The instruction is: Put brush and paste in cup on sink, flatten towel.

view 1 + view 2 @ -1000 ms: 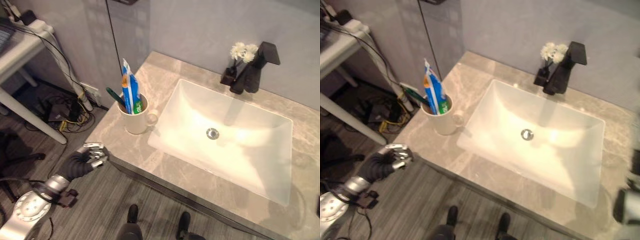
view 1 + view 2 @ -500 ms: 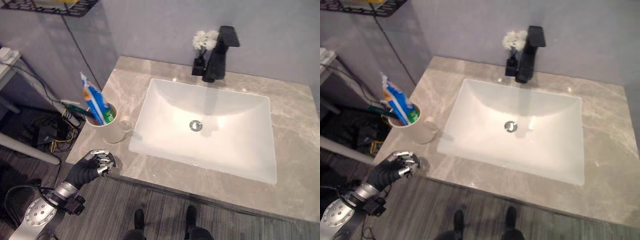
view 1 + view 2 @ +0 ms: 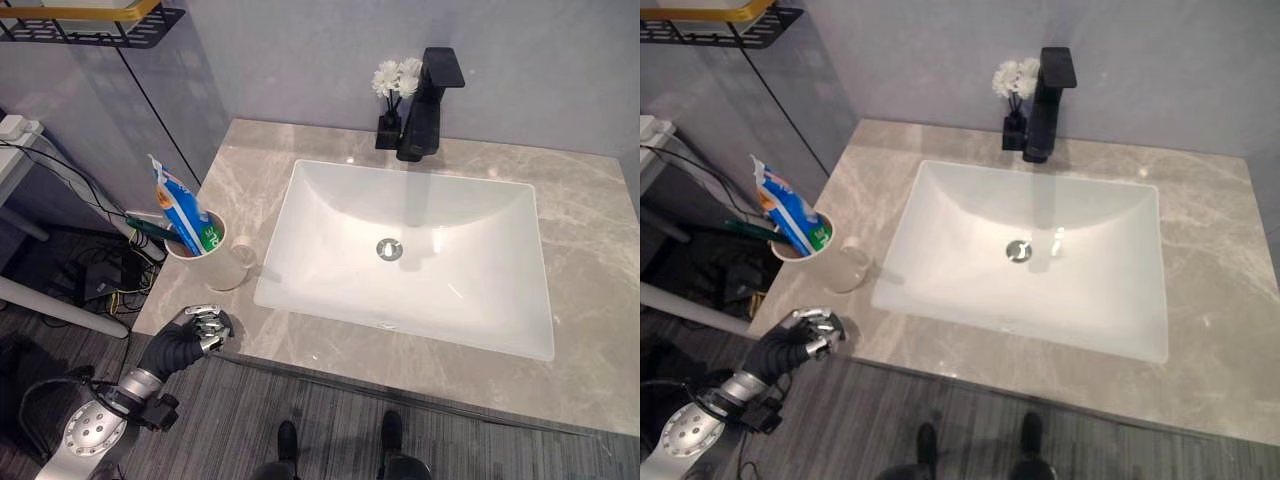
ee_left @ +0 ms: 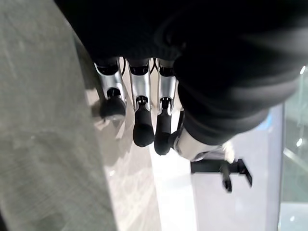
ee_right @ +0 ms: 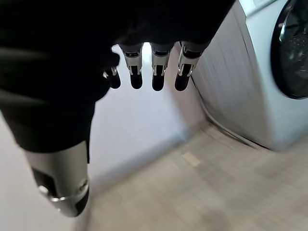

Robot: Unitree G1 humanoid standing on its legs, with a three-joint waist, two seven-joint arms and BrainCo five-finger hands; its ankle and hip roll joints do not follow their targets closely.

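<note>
At lower left the left hand [image 3: 196,332], fingers curled on nothing, partly hides the counter [image 3: 600,230] edge below the cup [image 3: 208,262] holding brush [image 3: 152,227] and paste [image 3: 182,213]; the right hand [image 5: 144,72] swings quickly, fingers open.

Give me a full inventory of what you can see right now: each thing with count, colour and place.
cup: one, cream, on the counter's left end beside the basin
toothpaste tube: one, blue and white, standing in the cup
toothbrush: one, green, leaning out of the cup
sink basin: one, white, set in the middle of the counter
counter: one, grey marble
faucet: one, black, behind the basin
flowers: one small white bunch in a dark vase, beside the faucet
wire shelf: one, black, on the wall at upper left
washing machine: one, white, in the right wrist view
left hand: fingers curled, empty, at the counter's front left corner
right hand: fingers straight, empty, over the floor
</note>
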